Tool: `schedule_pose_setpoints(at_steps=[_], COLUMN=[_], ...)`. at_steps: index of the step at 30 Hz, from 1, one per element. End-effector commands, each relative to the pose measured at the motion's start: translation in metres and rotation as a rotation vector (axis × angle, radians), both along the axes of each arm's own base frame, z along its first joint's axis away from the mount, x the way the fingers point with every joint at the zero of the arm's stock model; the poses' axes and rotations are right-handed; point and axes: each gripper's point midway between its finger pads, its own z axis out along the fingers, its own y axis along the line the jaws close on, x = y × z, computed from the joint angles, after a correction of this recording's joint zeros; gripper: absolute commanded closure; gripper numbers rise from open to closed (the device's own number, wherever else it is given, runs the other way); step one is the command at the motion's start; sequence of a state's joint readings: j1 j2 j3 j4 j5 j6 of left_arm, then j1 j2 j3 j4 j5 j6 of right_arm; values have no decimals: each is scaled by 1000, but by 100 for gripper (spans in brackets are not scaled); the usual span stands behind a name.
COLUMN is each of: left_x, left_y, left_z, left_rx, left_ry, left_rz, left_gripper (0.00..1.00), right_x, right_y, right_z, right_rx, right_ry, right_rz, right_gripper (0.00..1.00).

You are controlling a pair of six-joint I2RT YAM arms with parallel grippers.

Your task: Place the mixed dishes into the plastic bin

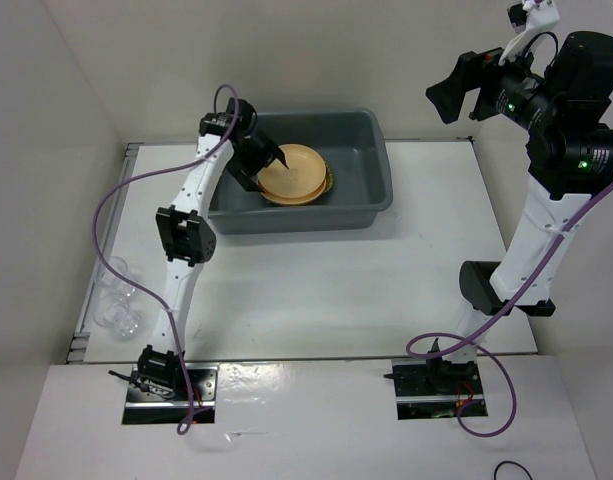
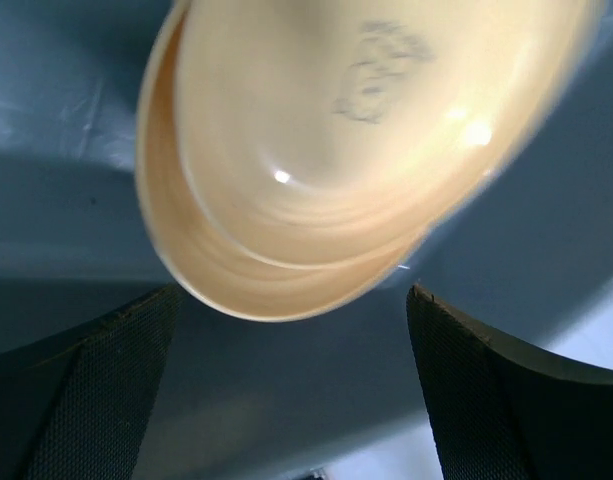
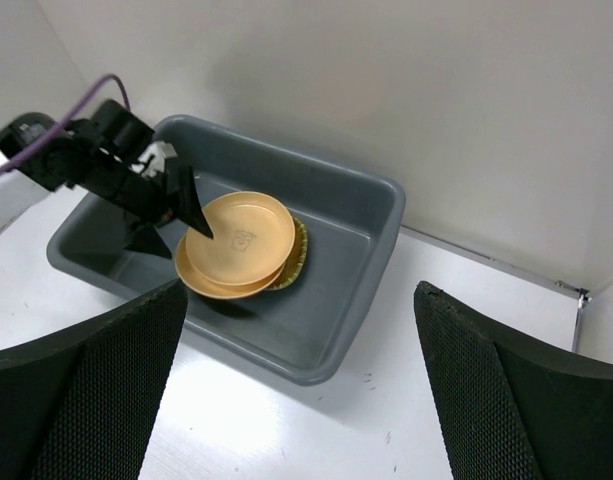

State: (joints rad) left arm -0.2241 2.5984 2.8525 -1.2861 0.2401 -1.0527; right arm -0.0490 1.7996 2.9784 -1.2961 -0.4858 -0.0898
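Nearest the lens, wrist view: left gripper (image 2: 294, 330), spread wide, pinching nothing; just past it, two pale-orange plates (image 2: 316, 150), stacked a little off-centre, down in the plastic bin (image 2: 46, 200); under the stack, a woven yellow bamboo tray (image 3: 298, 252), only its edge in sight; cannot tell whether a fingertip touches the top plate's rim.

Right gripper (image 1: 466, 92): raised high over the right side of the table (image 1: 316, 290), well apart from the bin, spread wide too, holding nothing.

Reads as plates and tray done, cups not yet; small clear cups (image 1: 121, 300) in a cluster at the left table edge, near the left arm (image 1: 186, 230), well apart from the bin.

Step in hand, as judged: clear the bin with the left arm, then fetch the cups; lift straight up before swinging, to avoid clipping the plate rim or the bin's near wall; keep jaws wide until clear; approach cups from above, one at a time; close gently, clear plastic likely light and slippery; set down on bare bin floor beside the stack, not on top of it.

Writing: one faint grey mark (image 2: 371, 70) on the top plate's face; too blurred to read; no other label or brand legible anywhere.
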Motion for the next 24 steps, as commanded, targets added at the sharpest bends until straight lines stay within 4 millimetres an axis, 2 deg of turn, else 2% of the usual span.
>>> schedule_pose_setpoints(at_steps=[1, 3, 4, 5, 6, 7, 8, 9, 10, 11, 14, 16, 17, 18, 19, 21, 24], left_x=[-10, -6, 2, 5, 15, 25, 31, 37, 42, 47, 58, 60, 61, 62, 60, 63, 67], left_y=[5, 8, 18, 19, 24, 33, 31, 36, 41, 44, 46, 50, 53, 60, 63, 71, 76], left_z=[12, 7, 10, 17, 41, 41, 56, 56, 67, 70, 60, 44, 46, 28, 25, 6, 2], left_rx=[36, 61, 97, 106, 107, 123, 138, 145, 158, 197, 241, 271, 291, 335, 356, 413, 454], left_ry=[15, -2, -54, -96, -194, -240, -341, -364, -419, -466, -504, -477, -488, -453, -443, -421, -434], left_rz=[48, 41, 14, -17, -32, -52, -128, -152, -163, -202, -248, -255, -255, -269, -279, -301, -331], left_gripper=[0, 0, 0, 0, 0, 0, 0, 0, 0, 0, 0, 4, 5, 5, 6, 7, 9], right_x=[-14, -14, -14, -14, -14, -13, -13, -16, -14, -18, -19, -19, -19, -16, -19, -21, -22], right_y=[0, 0, 0, 0, 0, 0, 0, 0, 0, 0, 0, -1, -1, -3, -3, -3, -3], right_z=[12, 12, 12, 12, 12, 10, 10, 11, 9, 11, 9, 7, 7, 5, 5, 5, 2], right_rx=[10, 10, 10, 10, 10, 11, 11, 11, 11, 11, 11, 11, 11, 10, 10, 2, 2], right_ry=[-37, -37, -37, -37, -37, -27, -27, -29, -20, -29, -18, -9, -9, 0, 0, -2, 10], right_rz=[-2, -2, -2, -2, -2, -2, -2, -2, -2, -2, -2, -12, -12, -21, -21, -20, -20], right_gripper=[2, 2, 2, 2, 2, 2, 2, 2, 2, 2, 2, 2, 2, 2, 2, 2, 2])
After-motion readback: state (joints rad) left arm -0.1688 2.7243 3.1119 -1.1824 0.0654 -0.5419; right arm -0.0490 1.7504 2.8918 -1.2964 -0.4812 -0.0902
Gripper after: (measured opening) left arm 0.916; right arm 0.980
